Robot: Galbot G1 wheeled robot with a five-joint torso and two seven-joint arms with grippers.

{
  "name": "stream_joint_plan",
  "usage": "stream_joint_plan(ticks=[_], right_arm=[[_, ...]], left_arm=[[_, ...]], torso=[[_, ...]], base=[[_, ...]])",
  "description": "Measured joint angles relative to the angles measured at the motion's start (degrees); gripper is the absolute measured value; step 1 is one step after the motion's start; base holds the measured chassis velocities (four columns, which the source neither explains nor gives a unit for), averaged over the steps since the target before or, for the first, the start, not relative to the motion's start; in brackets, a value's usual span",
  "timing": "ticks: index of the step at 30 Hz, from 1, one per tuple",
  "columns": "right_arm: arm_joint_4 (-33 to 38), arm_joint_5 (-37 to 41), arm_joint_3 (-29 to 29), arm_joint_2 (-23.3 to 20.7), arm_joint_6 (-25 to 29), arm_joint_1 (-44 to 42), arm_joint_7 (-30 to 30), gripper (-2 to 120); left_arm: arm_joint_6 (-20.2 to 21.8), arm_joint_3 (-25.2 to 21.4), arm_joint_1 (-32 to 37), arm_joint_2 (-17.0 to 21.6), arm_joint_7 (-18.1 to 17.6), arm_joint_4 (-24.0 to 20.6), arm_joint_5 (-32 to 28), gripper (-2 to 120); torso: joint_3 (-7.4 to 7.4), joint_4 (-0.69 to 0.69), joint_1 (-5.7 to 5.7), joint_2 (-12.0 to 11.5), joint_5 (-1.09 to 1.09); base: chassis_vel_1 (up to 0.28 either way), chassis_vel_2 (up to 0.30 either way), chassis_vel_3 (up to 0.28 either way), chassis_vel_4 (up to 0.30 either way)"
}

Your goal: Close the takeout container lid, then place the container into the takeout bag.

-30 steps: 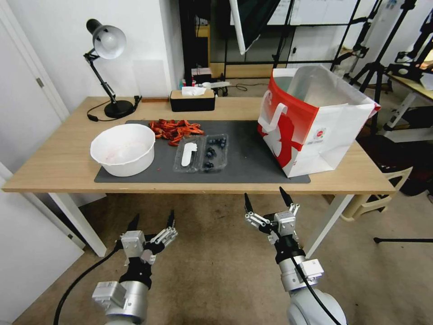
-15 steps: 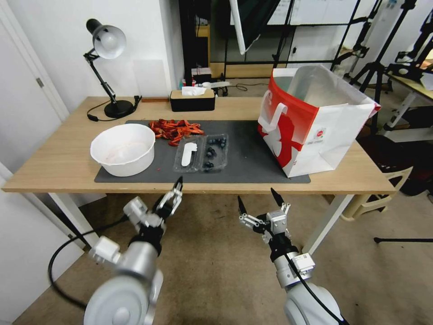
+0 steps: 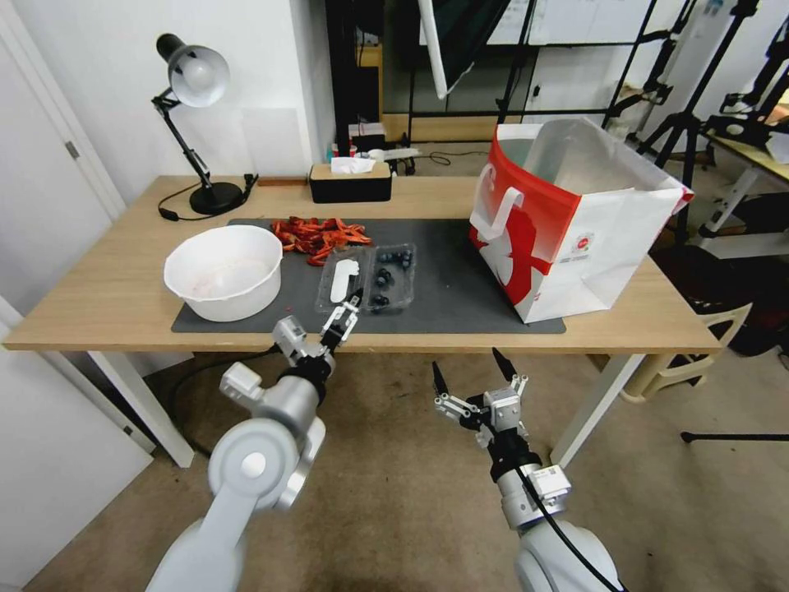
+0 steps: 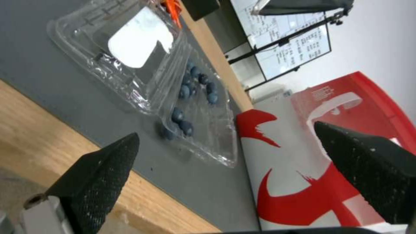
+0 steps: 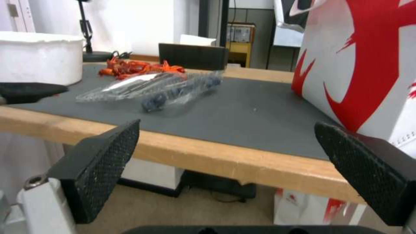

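The takeout container (image 3: 368,282) lies open and flat on the grey mat, its blueberry tray (image 3: 391,278) to the right and its lid (image 3: 343,281) with a white label to the left. My left gripper (image 3: 345,312) is open at the mat's front edge, just before the lid's near corner; its wrist view shows the lid (image 4: 138,45) and tray (image 4: 199,107) beyond the gripper (image 4: 226,130). The takeout bag (image 3: 575,222) stands open at the mat's right end. In front of the table's front edge, my right gripper (image 3: 468,374) is held open, facing the container (image 5: 164,87) and bag (image 5: 368,65).
A white bowl (image 3: 223,271) sits left of the container, with red peel pieces (image 3: 320,234) behind it. A desk lamp (image 3: 193,123) and a black tissue box (image 3: 351,182) stand along the table's back. Bare mat (image 3: 452,288) lies between container and bag.
My left arm reached forward to the mat's front edge by the lid. The right gripper dropped a little and shifted slightly left.
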Motion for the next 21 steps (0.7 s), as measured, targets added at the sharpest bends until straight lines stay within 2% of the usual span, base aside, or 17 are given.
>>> stream_joint_plan(ticks=[6, 21], right_arm=[[0.1, -0.3, 0.3, 0.2, 0.2, -0.7, 0.0, 100], [-0.1, -0.2, 0.7, 0.4, 0.2, -0.5, 0.0, 100]], left_arm=[[0.3, 1.3, -3.1, -0.4, -0.3, 3.1, -0.3, 100], [0.3, 2.1, -6.8, -0.8, -0.5, 7.1, -0.2, 100]], torso=[[-0.01, 0.00, 0.00, 0.0, 0.00], [0.00, 0.00, -0.01, 0.0, 0.00]], base=[[0.000, 0.000, 0.000, 0.000], [0.000, 0.000, 0.000, 0.000]])
